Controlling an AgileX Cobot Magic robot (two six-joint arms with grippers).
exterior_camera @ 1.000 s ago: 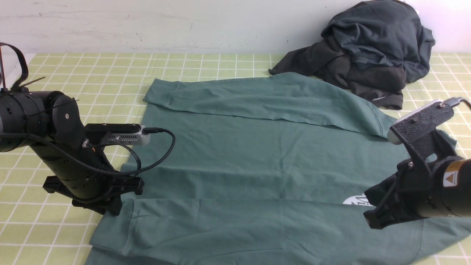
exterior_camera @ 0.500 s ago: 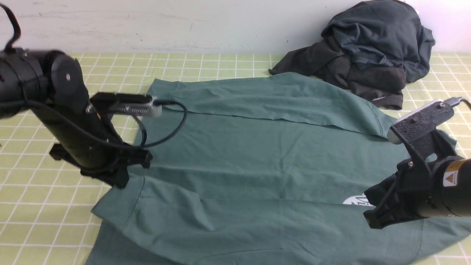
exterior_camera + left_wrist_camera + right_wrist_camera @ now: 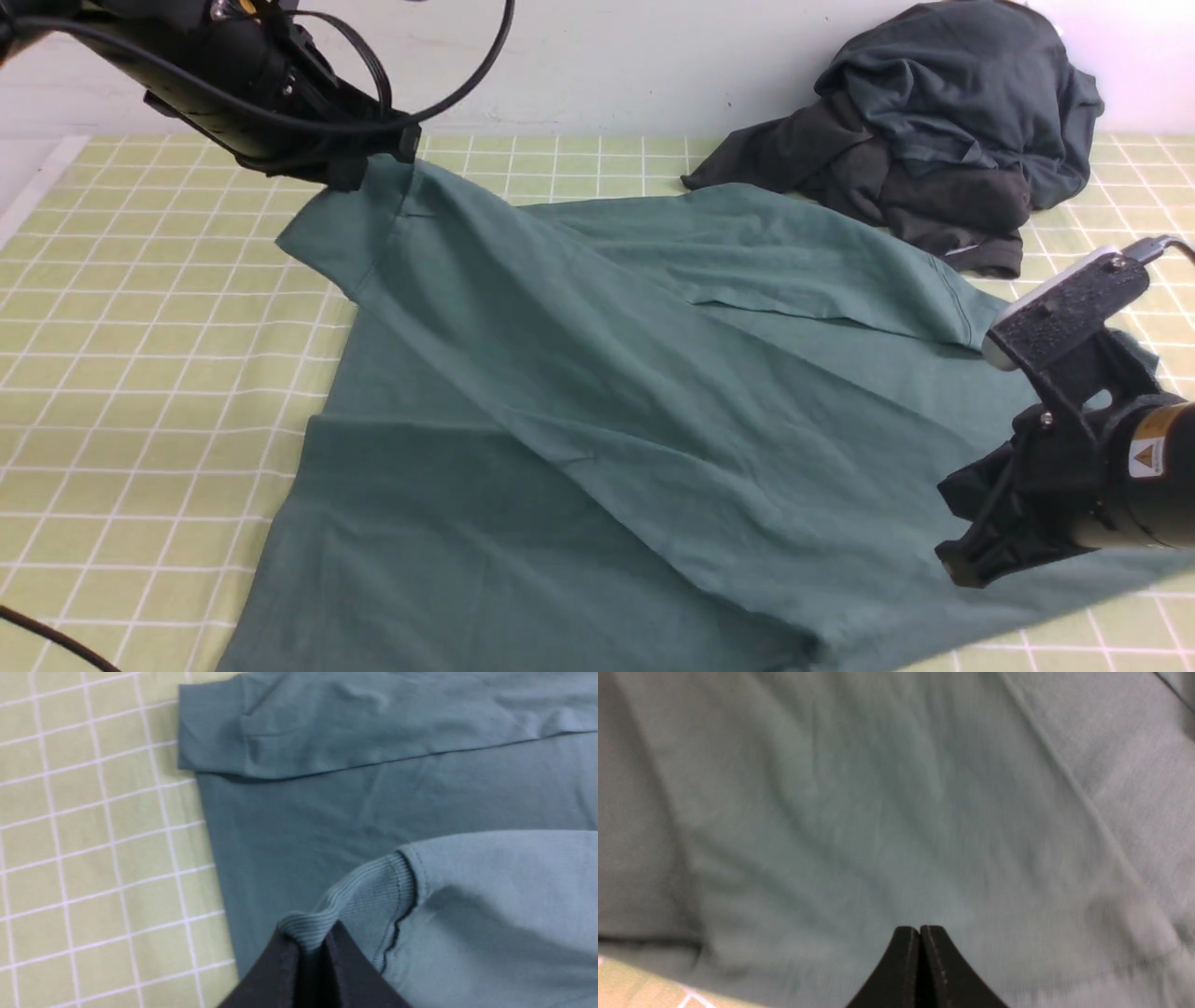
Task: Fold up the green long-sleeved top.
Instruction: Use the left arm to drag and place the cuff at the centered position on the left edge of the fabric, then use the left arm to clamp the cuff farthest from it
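Note:
The green long-sleeved top (image 3: 597, 392) lies spread across the checked cloth. My left gripper (image 3: 373, 166) is raised at the far left and shut on the top's ribbed cuff (image 3: 355, 891); the cuff's edge is pinched between the black fingers (image 3: 280, 970). The held sleeve stretches diagonally from there down to the near right. The other sleeve (image 3: 210, 728) lies flat along the top's far edge. My right gripper (image 3: 966, 565) is shut with nothing in it, just above the fabric (image 3: 878, 812) at the near right.
A dark charcoal garment (image 3: 934, 121) is heaped at the far right against the wall. The yellow-green checked tablecloth (image 3: 140, 355) shows to the left of the top. A black cable (image 3: 47, 639) crosses the near left corner.
My left arm has risen from the near left and swung to the far left, carrying the sleeve cuff up with it. The sleeve now covers the white chest logo. The right arm has barely moved.

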